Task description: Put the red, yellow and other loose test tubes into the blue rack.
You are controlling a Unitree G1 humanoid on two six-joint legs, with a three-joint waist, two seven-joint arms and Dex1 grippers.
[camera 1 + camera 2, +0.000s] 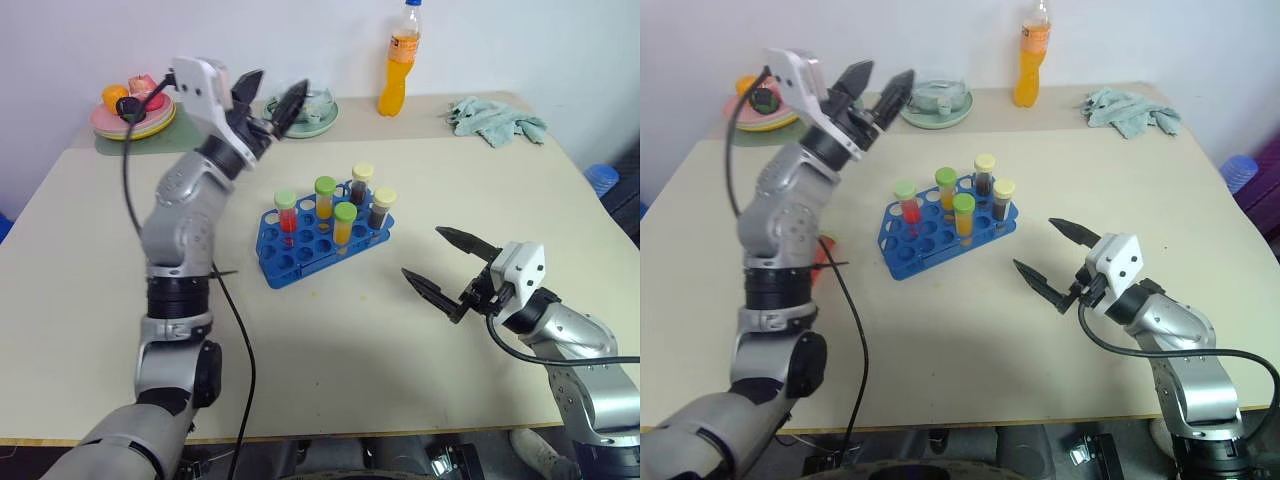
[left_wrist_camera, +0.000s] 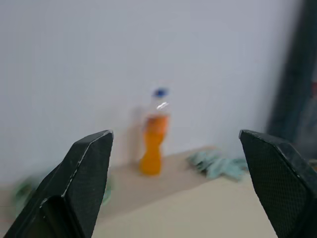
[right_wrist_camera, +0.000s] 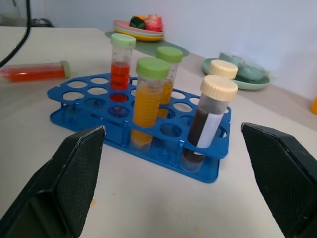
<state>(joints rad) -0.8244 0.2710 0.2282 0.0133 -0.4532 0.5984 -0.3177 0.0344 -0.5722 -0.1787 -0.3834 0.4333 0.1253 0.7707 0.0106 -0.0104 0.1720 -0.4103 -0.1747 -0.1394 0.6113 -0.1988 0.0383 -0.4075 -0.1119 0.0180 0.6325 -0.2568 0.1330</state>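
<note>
I see the blue rack (image 1: 323,236) sitting near the middle of the table (image 1: 330,370), set at a slant. Five test tubes stand upright in it: a red one with a green cap (image 1: 286,217) at the rack's left end, two yellow-orange ones with green caps (image 1: 344,224) toward the middle, and two dark brown ones with pale yellow caps (image 1: 381,208) at the right end. In the right wrist view a sixth tube, a loose red tube with a green cap (image 3: 35,72), lies on its side on the table beyond the rack; in the right eye view it shows as a red patch behind my left arm, left of the rack.

My left gripper (image 1: 269,98) is raised in the upper left of the frame, above the table's far side, its fingers spread wide and empty, pointing toward the orange drink bottle (image 1: 399,60) by the wall. My right gripper (image 1: 437,262) hovers low at the lower right, just right of the rack, fingers released and wide apart, holding nothing.

Along the far edge I see a pale green plate (image 1: 312,112), a stack of plates with toy food (image 1: 133,108) at upper left, and a crumpled teal cloth (image 1: 495,120) at upper right.
</note>
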